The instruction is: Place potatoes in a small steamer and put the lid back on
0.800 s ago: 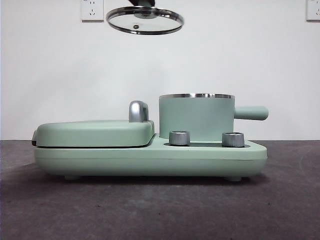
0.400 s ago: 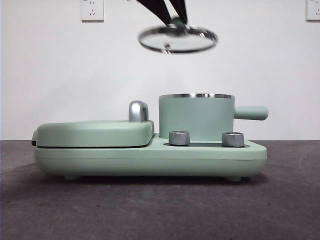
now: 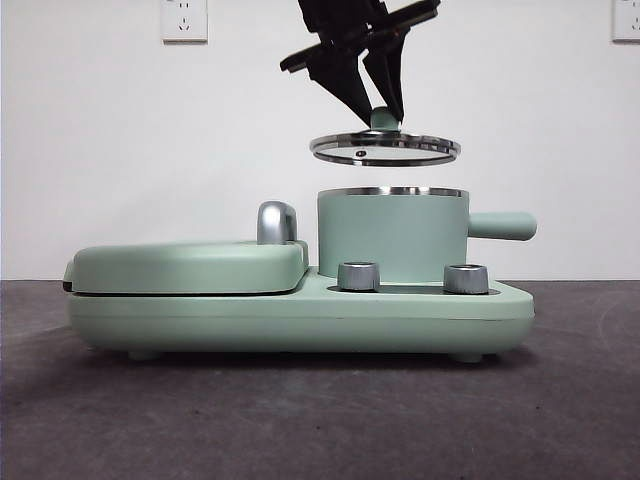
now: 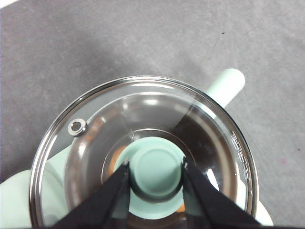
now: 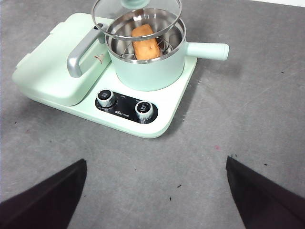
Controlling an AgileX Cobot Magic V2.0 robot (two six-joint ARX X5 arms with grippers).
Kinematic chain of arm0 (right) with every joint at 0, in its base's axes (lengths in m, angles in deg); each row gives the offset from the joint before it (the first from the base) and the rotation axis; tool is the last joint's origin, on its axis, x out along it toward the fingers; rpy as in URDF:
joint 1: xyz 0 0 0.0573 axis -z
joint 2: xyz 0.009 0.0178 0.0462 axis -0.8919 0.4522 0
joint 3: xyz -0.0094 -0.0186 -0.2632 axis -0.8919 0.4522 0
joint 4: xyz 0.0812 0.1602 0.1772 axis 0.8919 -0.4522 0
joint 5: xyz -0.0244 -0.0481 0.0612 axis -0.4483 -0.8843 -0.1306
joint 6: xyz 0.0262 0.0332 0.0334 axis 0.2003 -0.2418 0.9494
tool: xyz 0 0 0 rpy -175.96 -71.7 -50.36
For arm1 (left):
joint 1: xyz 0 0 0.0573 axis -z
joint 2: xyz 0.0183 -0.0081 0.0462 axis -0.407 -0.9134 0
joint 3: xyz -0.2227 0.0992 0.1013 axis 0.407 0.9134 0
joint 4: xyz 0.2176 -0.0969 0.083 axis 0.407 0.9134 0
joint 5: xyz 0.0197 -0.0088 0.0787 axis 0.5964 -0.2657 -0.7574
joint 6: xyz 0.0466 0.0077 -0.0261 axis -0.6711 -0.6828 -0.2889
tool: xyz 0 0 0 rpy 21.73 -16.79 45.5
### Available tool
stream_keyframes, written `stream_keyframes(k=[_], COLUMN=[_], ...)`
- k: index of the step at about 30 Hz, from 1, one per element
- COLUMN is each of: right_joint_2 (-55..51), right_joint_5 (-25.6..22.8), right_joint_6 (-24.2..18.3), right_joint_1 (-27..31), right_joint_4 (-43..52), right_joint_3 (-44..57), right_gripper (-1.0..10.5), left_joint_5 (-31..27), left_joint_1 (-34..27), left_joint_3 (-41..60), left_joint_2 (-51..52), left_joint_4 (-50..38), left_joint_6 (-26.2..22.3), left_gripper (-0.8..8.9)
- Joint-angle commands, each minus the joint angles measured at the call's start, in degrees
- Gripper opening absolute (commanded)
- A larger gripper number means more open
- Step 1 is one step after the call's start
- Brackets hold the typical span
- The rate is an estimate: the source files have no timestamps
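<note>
While left fingers (image 4: 119,191) pinch its knob, lid (image 3: 385,149) hangs above steamer (image 3: 392,235).

The left gripper (image 3: 380,112) is matte black, built of angular plates: two long jaws taper to narrow tips, and flat, blade-like cross pieces jut out sideways above them. From its wrist camera the jaws appear as smooth dark wedges. The right gripper (image 5: 155,191) shows only two broad, plain black jaws with straight, slanted edges.

The potato (image 4: 119,157) is plainly visible in the open pot, apparently orange
</note>
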Motion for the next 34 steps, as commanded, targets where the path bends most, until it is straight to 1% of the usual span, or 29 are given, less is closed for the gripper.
stream_keyframes(k=[1,12,15,25,34], right_joint_2=[0.35,0.35,0.35,0.33,0.35], right_joint_5=[0.09,0.09,0.11,0.13,0.11], right_joint_6=[1.11,1.55,1.68,2.82,2.95], right_joint_1=[-0.33,-0.33,-0.33,-0.33,-0.33], right_joint_4=[0.61,0.79,0.98,0.98,0.98], right_joint_3=[-0.55,-0.55,-0.55,-0.55,-0.55], right_gripper=[4.7,4.7,4.7,4.7,4.7], left_joint_5=[0.11,0.39,2.47,2.43,2.40], left_joint_1=[0.26,0.35,0.24,0.24,0.24], left_joint_3=[-2.32,-2.32,-2.32,-2.32,-2.32], left_joint_2=[-2.21,-4.04,-4.04,-4.74,-6.05], left_joint_4=[-1.22,-0.57,-1.31,-1.33,-1.20], left_joint_6=[0.33,0.94,1.31,1.31,1.31], left_gripper=[0.07,0.06,0.06,0.06,0.06])
